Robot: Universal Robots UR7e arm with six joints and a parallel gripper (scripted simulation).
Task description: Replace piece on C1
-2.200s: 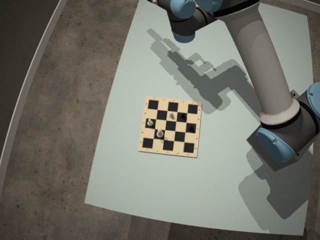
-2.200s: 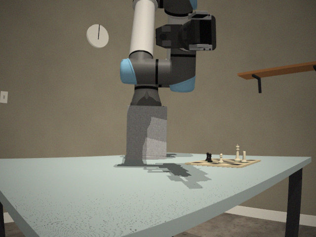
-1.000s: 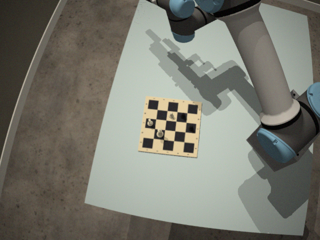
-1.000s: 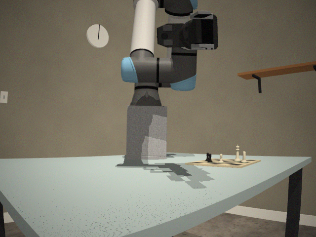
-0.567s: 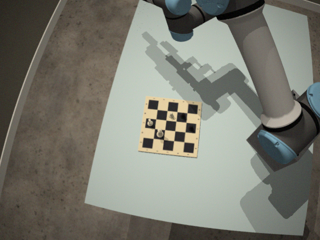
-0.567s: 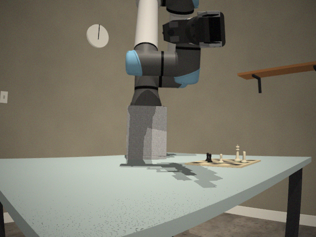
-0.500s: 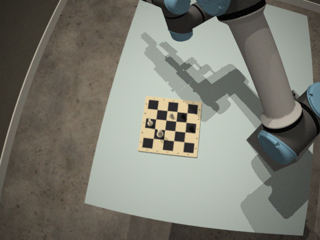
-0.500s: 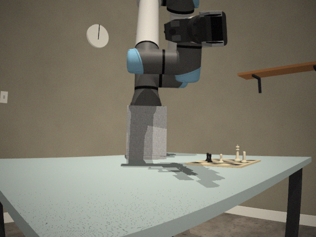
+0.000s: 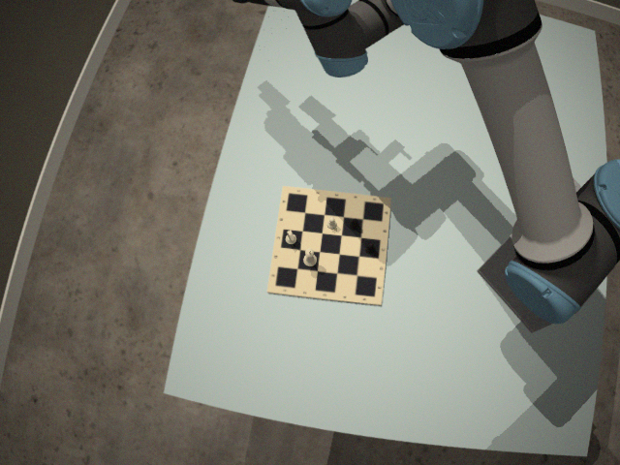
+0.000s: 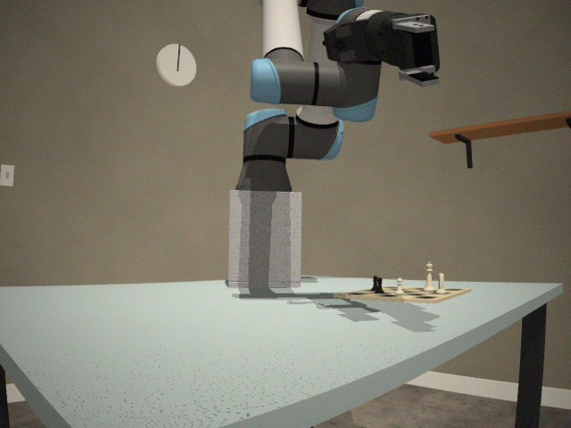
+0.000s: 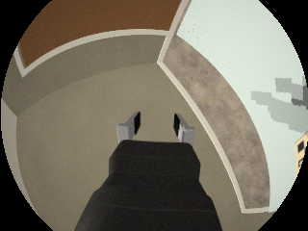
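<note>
Pincer (image 10: 418,51) up high and wide open in the exterior view, fingers spread to the limit with nothing between them, pointing sideways out toward the shelf (image 10: 500,127) and well above the table (image 10: 184,332). Down on the board (image 10: 454,291) two dark pieces (image 10: 376,284) and three pale ones all stand upright, so from what shows nothing has been lifted off yet. From the top, the pincer itself is out of frame and only the arm (image 9: 520,125) sweeps over the table; on the board a pale piece (image 9: 291,236) stands at the left edge, another (image 9: 310,258) just below and right of it, a third (image 9: 331,224) nearer the middle, and the dark ones sit to the right. The edge marks are too small to read, so which piece is on C1 and which on B4 I cannot tell. Wrist view: two pale fingertips held apart over floor and wall, only a corner of the board at the right edge. My read: both moves remain to be done, approach barely under way
</note>
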